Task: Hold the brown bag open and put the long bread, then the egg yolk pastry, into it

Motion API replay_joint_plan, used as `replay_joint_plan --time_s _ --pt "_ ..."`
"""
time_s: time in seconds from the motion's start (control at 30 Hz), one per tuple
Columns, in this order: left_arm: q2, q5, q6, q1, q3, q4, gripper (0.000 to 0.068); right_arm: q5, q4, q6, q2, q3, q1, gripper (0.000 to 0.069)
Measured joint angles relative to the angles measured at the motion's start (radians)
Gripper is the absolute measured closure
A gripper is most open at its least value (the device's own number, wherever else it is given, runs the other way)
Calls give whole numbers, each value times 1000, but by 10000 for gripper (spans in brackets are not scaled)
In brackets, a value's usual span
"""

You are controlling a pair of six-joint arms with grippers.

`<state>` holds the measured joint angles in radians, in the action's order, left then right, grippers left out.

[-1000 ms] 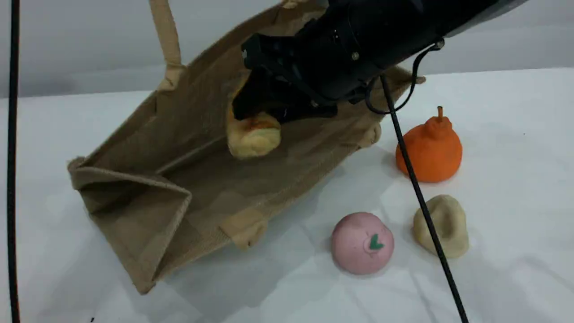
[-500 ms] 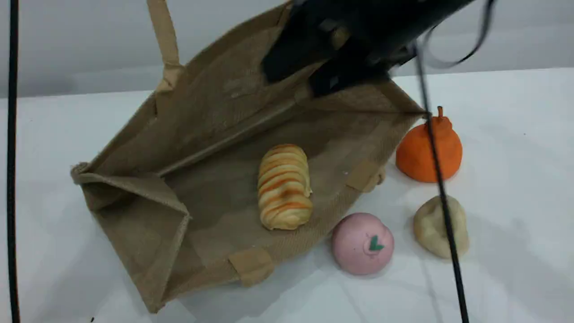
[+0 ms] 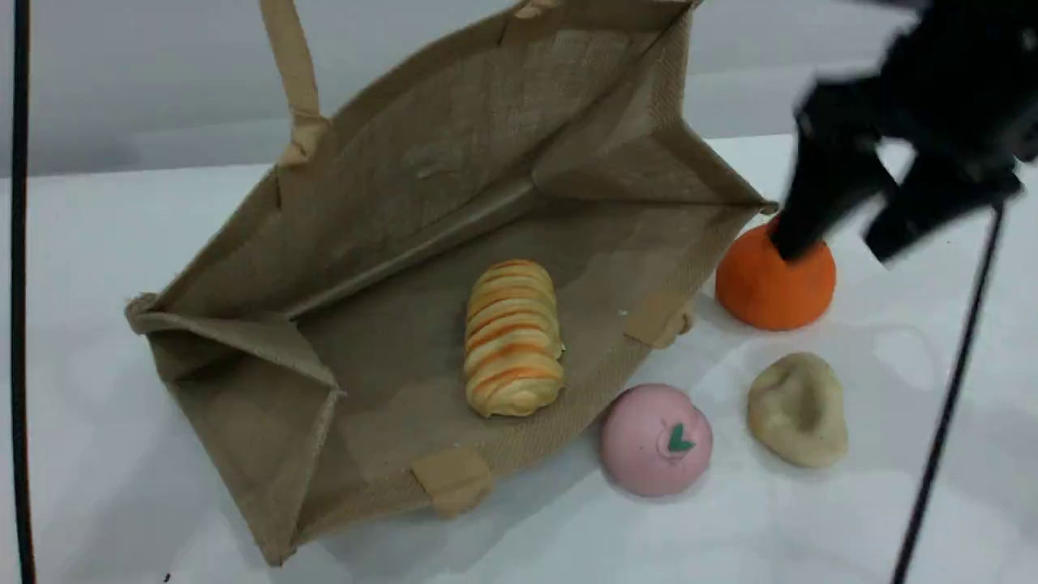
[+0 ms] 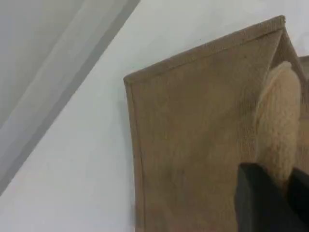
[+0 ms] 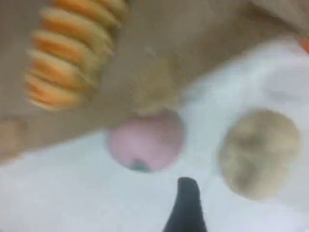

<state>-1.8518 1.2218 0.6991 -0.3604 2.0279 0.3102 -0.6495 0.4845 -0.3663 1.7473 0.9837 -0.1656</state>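
Right gripper (image 3: 843, 235) hangs empty at the scene view's right edge, jaws spread wide, blurred with motion, over the orange fruit (image 3: 770, 284). A second ago it was deep in the bag's mouth with the bread between its jaws; half a second ago the bread already lay on the bag's lower wall and the arm was lifting out. Now it is clear of the bag altogether. Judgement: first item delivered, arm heading for the second.

Long bread (image 3: 512, 337) lies inside the brown bag (image 3: 389, 243), well to the left of the right gripper and lower in frame. Long axis runs roughly away from the camera toward it, tilted slightly; orange stripes cross it. Near end sits close to the bag's open lip, just beside the pink ball (image 3: 655, 440) outside.

Egg yolk pastry (image 3: 799, 408) rests on the table (image 3: 892, 503) below the right gripper, dent up, near the pink ball but apart from it. In the right wrist view it sits to the right of the fingertip (image 5: 186, 203).

Left gripper (image 4: 273, 198) is clamped shut on the bag's beige handle (image 4: 282, 121), keeping the mouth propped open.
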Motion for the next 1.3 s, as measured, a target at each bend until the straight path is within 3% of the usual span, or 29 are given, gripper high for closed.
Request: replay_joint_plan --time_s 0.2,0.43,0.83,0.93,1.1,1.13,1.3 --pt "0 -1 0 0 0 0 589 174 -9 7 12 -107 0 179" --pt "0 -1 0 0 0 0 589 207 85 -47 128 -111 -3 179" --pt "0 -1 0 0 0 0 589 253 441 -390 277 -110 -4 190" --pt "0 -1 0 0 0 0 589 255 509 -454 278 -110 -4 272" --pt "0 -1 0 0 0 0 589 251 550 -480 278 -110 -4 580" --pt "0 -1 0 0 0 0 589 249 553 -481 277 -110 -4 615" --pt "0 -1 0 0 0 2 589 168 525 -483 229 -110 -4 647"
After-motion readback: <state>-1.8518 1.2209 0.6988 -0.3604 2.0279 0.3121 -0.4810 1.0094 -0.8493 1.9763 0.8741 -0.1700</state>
